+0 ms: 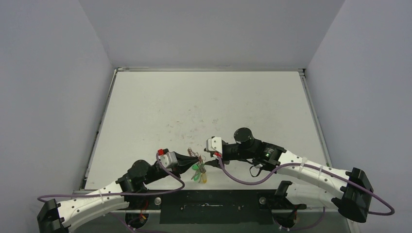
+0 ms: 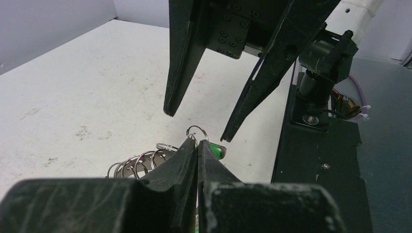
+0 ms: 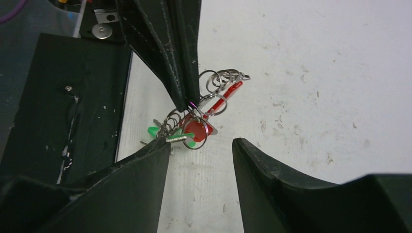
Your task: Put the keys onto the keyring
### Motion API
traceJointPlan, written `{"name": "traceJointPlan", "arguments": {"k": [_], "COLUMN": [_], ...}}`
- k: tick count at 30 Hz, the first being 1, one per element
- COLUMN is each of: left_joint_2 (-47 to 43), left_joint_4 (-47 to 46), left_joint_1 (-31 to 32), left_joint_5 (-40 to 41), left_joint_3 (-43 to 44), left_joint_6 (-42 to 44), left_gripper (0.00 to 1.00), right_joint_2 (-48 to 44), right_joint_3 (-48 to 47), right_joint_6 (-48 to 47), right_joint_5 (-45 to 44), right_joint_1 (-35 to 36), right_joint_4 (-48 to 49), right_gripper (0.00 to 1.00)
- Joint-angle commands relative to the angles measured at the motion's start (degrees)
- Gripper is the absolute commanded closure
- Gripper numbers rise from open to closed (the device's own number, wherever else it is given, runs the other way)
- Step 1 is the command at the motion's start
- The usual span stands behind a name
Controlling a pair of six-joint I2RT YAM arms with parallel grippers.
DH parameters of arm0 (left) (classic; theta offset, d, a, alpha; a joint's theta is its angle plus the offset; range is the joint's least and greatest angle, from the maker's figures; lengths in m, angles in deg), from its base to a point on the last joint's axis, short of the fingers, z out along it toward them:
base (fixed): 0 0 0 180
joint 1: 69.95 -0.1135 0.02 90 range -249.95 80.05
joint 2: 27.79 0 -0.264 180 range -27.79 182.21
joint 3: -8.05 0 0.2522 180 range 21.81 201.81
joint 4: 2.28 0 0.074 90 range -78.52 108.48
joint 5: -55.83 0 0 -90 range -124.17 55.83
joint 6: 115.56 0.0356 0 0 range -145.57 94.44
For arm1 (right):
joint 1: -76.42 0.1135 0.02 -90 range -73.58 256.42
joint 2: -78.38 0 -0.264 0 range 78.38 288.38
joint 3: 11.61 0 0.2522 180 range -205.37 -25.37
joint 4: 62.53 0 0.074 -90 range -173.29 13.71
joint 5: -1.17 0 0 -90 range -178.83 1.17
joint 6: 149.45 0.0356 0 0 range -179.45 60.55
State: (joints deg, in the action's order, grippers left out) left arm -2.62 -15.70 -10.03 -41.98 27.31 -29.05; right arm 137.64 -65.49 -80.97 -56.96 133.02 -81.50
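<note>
My left gripper [image 2: 198,144] is shut on a small loop of the keyring [image 2: 141,162], a silvery coil of wire rings with a red curved segment [image 3: 229,93]. The bunch hangs well above the table near its front edge. On the ring hang the keys: a red head [image 3: 197,129], green heads [image 3: 154,131] and a yellow one [image 1: 204,178]. My right gripper [image 3: 201,143] stands open right in front of the bunch, its left fingertip [image 3: 163,145] touching or nearly touching the lowest rings. In the top view the left gripper [image 1: 191,158] and right gripper [image 1: 208,162] meet tip to tip.
The black mounting plate [image 1: 209,205] runs along the near table edge, just beside the keys. A purple cable [image 1: 243,178] loops under the right arm. Grey walls enclose the scuffed white table [image 1: 204,102] on three sides.
</note>
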Motion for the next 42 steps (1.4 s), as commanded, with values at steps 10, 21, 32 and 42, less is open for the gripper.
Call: {"name": "traceJointPlan", "arguments": {"k": [10,21,32,42], "left_joint_2": [1.7,2.3,2.2,0.9], "left_joint_4": [-5.3,-6.1,-5.6,8.7], "left_joint_1": [0.1,0.1,0.0,0.1], "left_joint_5": [-4.3,-4.7,-4.6,-2.6], "left_joint_3": [1.1,1.1,1.4,6.6], "left_joint_6": [1.1,1.1,1.3,7.9], "left_gripper": [1.0,1.0,1.0,0.76], "right_joint_2": [3.9,6.0,6.8,9.2], "right_joint_3": [-3.4,-3.4,-5.3,-17.1], "right_joint_6": [-7.6,-8.7,-9.2,-4.7], "right_joint_5": [11.4,13.1,12.3,5.9], "right_joint_1": [-0.5,-0.6,-1.1,-1.1], "right_joint_4": [4.8,4.8,1.4,-21.9], "right_gripper": [0.62,0.73,1.0,1.0]}}
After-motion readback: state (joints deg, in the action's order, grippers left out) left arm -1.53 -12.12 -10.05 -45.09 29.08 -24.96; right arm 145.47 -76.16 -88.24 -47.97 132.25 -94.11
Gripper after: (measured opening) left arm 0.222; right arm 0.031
